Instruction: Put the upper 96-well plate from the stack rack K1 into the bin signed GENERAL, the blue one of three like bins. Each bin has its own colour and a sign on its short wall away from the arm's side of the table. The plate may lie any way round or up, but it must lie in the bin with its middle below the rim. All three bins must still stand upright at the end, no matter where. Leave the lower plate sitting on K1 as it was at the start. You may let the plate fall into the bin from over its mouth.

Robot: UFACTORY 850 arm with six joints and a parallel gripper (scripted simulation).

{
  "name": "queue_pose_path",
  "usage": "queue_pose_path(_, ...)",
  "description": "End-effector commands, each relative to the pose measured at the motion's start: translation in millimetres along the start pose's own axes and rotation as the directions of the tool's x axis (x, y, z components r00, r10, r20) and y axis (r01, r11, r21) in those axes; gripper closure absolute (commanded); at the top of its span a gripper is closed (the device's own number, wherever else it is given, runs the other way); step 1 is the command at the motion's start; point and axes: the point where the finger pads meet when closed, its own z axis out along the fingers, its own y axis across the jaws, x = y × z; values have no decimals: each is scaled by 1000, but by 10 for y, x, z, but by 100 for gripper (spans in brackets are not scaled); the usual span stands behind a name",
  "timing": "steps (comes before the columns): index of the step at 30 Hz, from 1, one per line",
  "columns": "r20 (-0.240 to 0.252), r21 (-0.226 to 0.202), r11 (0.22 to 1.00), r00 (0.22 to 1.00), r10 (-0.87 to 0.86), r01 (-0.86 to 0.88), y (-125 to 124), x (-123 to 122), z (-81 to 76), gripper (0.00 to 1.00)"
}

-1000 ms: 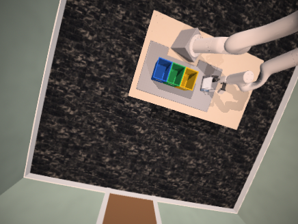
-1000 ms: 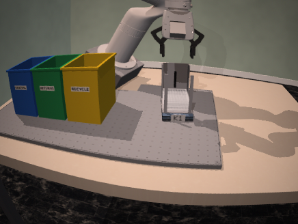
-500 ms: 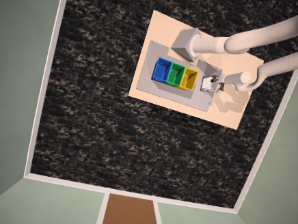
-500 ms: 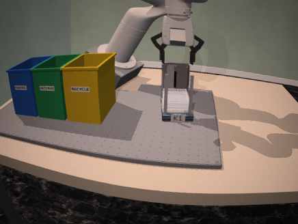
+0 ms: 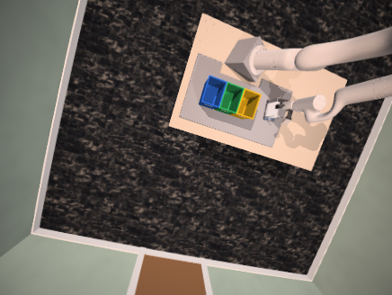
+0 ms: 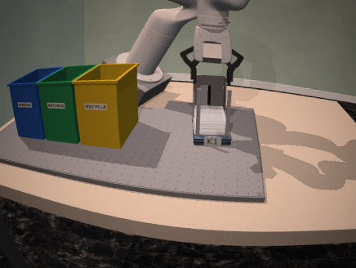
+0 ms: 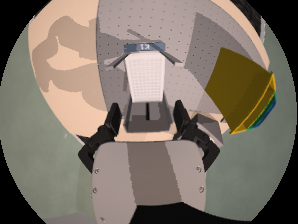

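The stack rack K1 (image 6: 212, 122) stands on the grey mat, right of the bins, with its K1 label facing the camera. The upper white 96-well plate (image 6: 210, 116) lies on top of it; the lower plate is hidden beneath. The rack also shows in the wrist view (image 7: 145, 76) and from above (image 5: 272, 110). My gripper (image 6: 211, 75) is open and empty, just above the rear of the rack, fingers spread to either side of its back posts. The blue GENERAL bin (image 6: 29, 104) stands at the far left of the row of three bins.
The green RETURNS bin (image 6: 61, 105) and the yellow RECYCLE bin (image 6: 107, 106) stand upright between the blue bin and the rack, touching side by side. The arm's base (image 6: 153, 79) is behind the yellow bin. The mat's edge runs right of the rack.
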Motion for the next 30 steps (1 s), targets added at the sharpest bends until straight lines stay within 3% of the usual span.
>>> queue_pose_path(1,-4,4,1000,1000,-1,1,-5,9,85,0)
queue_pose_path(30,-4,4,1000,1000,-1,1,-6,9,502,0)
